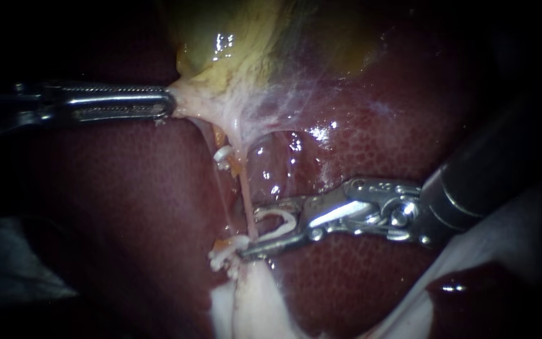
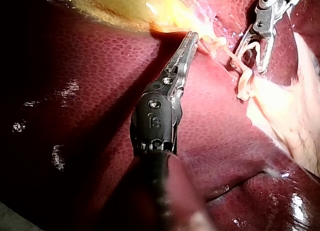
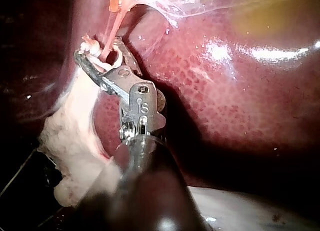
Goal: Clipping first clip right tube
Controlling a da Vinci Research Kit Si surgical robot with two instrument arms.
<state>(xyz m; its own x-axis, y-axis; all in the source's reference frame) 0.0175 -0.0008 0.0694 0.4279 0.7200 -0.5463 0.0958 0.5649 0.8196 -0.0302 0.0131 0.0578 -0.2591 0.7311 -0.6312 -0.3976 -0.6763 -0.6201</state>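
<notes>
Closest in, the right instrument [image 1: 252, 231], jaws spread yet gripping an open white clip [image 1: 291, 221], straddles the right tube [image 1: 244, 188], a thin, probably soft and slippery strand best caught squarely mid-length, held taut by the left instrument [image 1: 169, 103] clamped on the neck of the gallbladder [image 1: 233, 37].

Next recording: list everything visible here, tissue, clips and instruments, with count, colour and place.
liver: one, dark red, fills the background.
gallbladder: one, yellow-green, top of the endoscope view.
left tube: one, pale, below the gallbladder.
right tube: one, pink, beside the left tube.
upper clip: one, white, high on the left tube.
lower clips: white cluster, count unclear, at the tubes' lower end.
open clip: one, white, astride the right tube.
fatty tissue: one mass, whitish, below the tubes.
left instrument: one, silver, jaws shut on the gallbladder's pale lower end.
right instrument: one, silver, jaws hold the open clip.
</notes>
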